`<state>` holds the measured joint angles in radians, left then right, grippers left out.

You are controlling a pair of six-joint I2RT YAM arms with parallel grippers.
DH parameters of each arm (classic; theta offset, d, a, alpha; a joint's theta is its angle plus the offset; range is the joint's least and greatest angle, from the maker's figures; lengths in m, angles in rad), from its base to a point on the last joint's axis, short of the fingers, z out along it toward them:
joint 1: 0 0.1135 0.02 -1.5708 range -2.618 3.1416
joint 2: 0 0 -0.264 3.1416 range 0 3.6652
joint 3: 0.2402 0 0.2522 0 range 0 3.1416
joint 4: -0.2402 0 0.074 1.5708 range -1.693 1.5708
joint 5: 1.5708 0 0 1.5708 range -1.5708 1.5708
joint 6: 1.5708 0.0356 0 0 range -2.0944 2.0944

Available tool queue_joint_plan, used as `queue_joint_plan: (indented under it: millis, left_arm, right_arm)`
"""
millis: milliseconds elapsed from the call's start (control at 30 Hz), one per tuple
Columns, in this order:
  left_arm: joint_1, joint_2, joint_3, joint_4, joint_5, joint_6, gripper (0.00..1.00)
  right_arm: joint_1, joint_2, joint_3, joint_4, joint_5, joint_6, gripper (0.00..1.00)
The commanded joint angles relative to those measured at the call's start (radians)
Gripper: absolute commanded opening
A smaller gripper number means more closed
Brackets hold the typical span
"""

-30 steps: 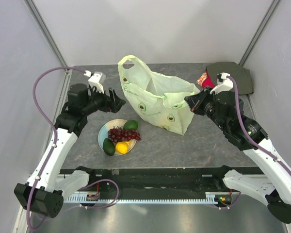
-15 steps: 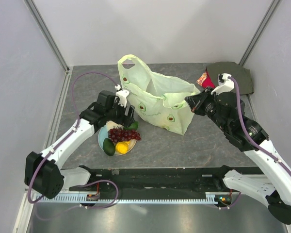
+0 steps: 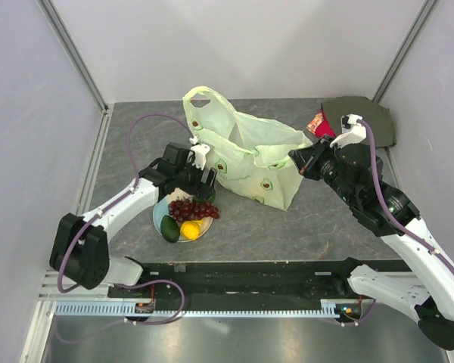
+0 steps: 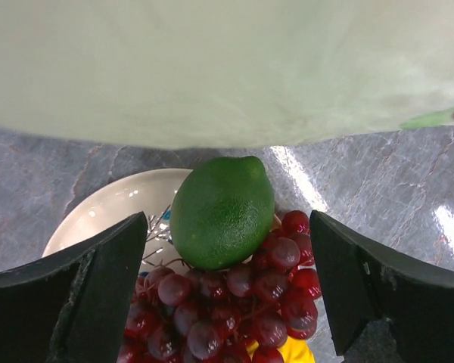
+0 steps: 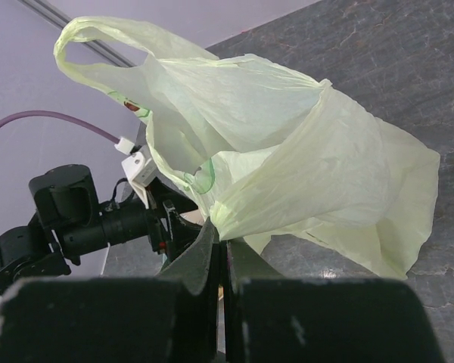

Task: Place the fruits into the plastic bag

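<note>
The left gripper (image 4: 227, 227), fingers spread, aims at the green lime (image 4: 223, 212) leaning on grapes (image 4: 234, 310) on a plate (image 4: 98, 219) beside the plastic bag (image 3: 250, 155), whose rim the right gripper (image 5: 221, 253) pinches; a shallow grip could squirt it away.

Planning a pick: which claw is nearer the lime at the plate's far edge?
Left. Left claw hangs open over the lime; right claw pinches the plastic bag, farther away.

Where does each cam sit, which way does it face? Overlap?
Top external: above and behind, looking down at the table; left arm and right arm show.
Left wrist: looks past open left hand at lime, grapes, bag wall.
Right wrist: looks along shut right hand pinching the bag, toward the left arm.
Shared: bag in all three.
</note>
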<state>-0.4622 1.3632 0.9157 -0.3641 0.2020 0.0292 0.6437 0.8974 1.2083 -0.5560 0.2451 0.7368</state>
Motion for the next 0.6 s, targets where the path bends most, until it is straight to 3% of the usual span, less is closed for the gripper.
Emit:
queue_joint_plan:
  millis: [0, 567]
  left_arm:
    - [-0.004, 0.045, -0.006, 0.045, 0.056, 0.067, 0.93]
    - [-0.004, 0.154, -0.014, 0.077, 0.011, 0.097, 0.86]
  right_arm:
    - [-0.001, -0.008, 0.004, 0.03, 0.019, 0.007, 0.0]
    - [-0.003, 0.012, 0.022, 0.036, 0.029, 0.007, 0.0]
